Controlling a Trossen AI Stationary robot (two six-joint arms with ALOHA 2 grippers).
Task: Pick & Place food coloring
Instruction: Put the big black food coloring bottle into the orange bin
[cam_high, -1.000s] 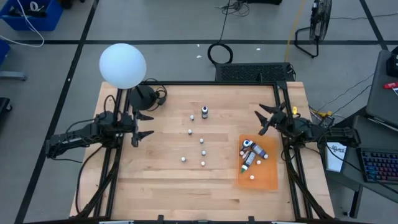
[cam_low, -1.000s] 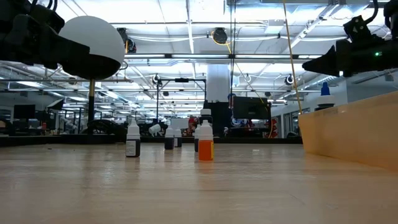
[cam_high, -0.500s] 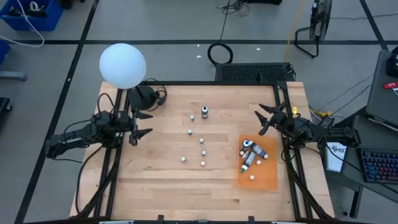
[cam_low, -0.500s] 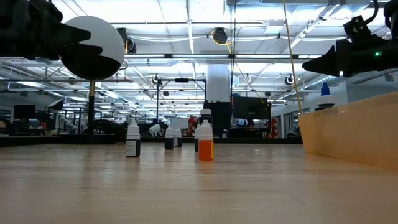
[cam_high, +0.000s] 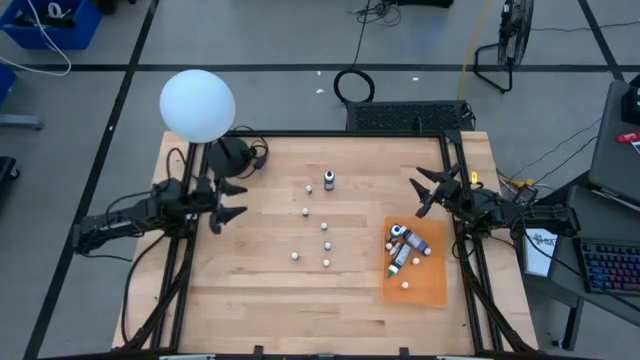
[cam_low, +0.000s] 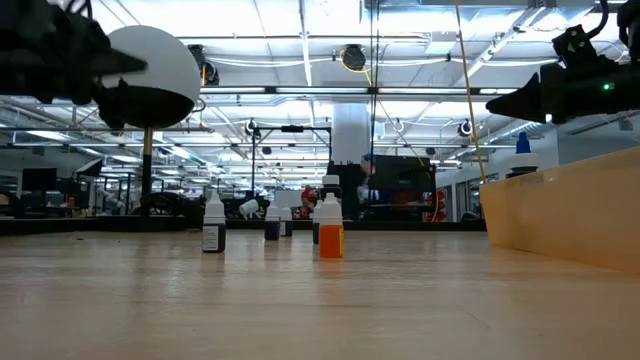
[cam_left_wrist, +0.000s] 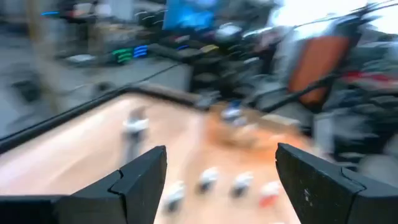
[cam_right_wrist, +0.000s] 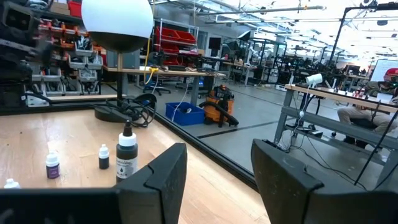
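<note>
Left gripper (cam_high: 226, 200) hovers over the worktop's (cam_high: 260, 290) left side, jaws spread wide, holding nothing. Mid-worktop, food coloring bottles (cam_high: 327, 226) stand upright, loosely scattered with bare wood all round. More bottles (cam_high: 405, 246) lie tipped in the orange tray (cam_high: 430, 285) by the right edge. Right gripper (cam_high: 428, 192) hangs just beyond it, jaws parted, empty.

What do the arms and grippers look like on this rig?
Two matte black jointed arms. The left gripper and right gripper each end in two flat, tapering black fingers. Black cabling trails from the arm bases. No markings are readable.
</note>
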